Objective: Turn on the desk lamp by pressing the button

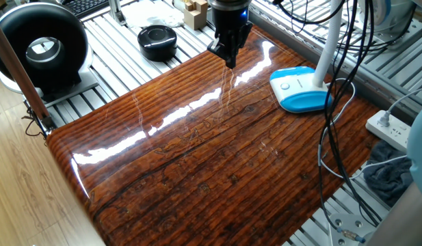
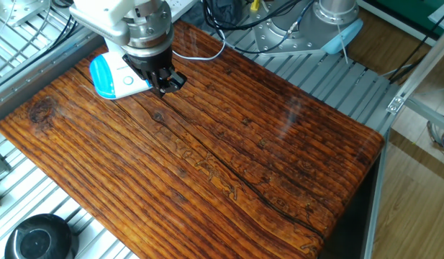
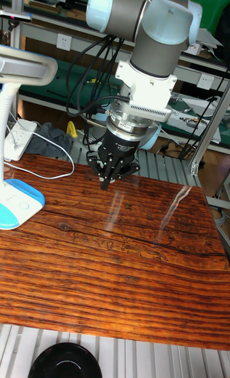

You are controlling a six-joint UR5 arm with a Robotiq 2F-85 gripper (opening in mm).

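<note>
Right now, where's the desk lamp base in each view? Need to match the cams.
One fixed view: desk lamp base at right, on the table's far-right edge.
The other fixed view: base at upper left, partly hidden behind the gripper.
Tall fixed view: base at the left edge.
Shared landmark: the gripper, above the wooden table.

Your gripper [image 2: 166, 85] hangs with fingertips pressed together above the wooden table [image 2: 229, 165]. The desk lamp [image 2: 110, 75] sits just beside it.
</note>
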